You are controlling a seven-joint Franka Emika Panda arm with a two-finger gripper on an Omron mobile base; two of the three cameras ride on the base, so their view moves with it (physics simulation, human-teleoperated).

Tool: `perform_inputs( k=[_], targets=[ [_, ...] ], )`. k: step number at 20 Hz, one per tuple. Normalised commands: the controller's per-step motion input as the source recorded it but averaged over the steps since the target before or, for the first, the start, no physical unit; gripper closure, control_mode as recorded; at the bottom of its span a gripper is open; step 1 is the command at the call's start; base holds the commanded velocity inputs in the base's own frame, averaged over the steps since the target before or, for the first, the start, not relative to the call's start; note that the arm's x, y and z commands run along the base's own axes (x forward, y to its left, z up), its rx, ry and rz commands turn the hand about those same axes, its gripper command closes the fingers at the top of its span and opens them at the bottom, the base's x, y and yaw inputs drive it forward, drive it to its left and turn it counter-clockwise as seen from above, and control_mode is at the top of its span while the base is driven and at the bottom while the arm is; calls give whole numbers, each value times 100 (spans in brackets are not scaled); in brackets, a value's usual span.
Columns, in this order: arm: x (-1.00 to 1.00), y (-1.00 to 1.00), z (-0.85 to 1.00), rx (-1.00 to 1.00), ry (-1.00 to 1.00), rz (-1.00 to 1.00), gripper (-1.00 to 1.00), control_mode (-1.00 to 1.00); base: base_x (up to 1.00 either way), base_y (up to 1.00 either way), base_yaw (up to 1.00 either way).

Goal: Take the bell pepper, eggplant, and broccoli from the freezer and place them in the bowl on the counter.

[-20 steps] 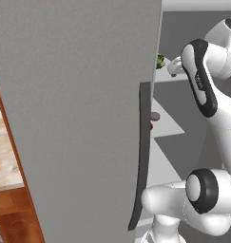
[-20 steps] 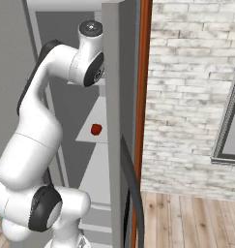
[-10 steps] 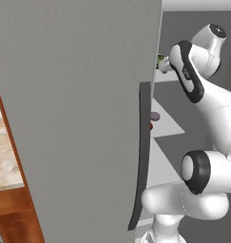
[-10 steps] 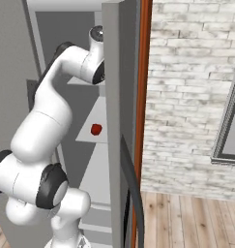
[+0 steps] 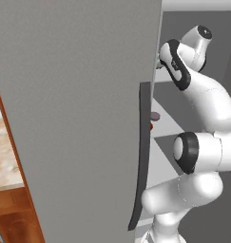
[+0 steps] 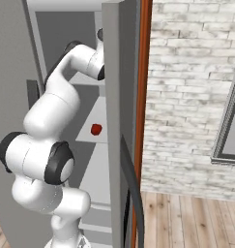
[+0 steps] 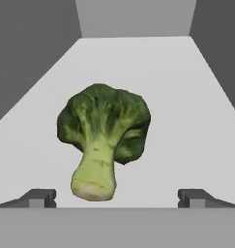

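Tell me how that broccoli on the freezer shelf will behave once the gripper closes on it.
The broccoli lies on its side, stalk toward the open gripper, so it may roll or pivot if nudged. Its thick pale stalk looks firm and probably offers the steadier hold. The bumpy dark crown is wider and likely gives a little, so a squeeze there might slip.

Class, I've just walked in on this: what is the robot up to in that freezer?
The robot arm is reaching into the open freezer. Its gripper is open, fingers either side of the broccoli lying on a pale shelf, not yet grasped. The bell pepper sits on a lower shelf. Nothing is being carried.
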Motion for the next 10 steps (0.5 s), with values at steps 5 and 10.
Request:
perform_inputs(
  k=[5,10],
  targets=[
    [42,0,0,0,0,0,-100,-100,0,0,0],
    [35,0,-3,0,0,0,-100,-100,0,0,0]
  ],
)
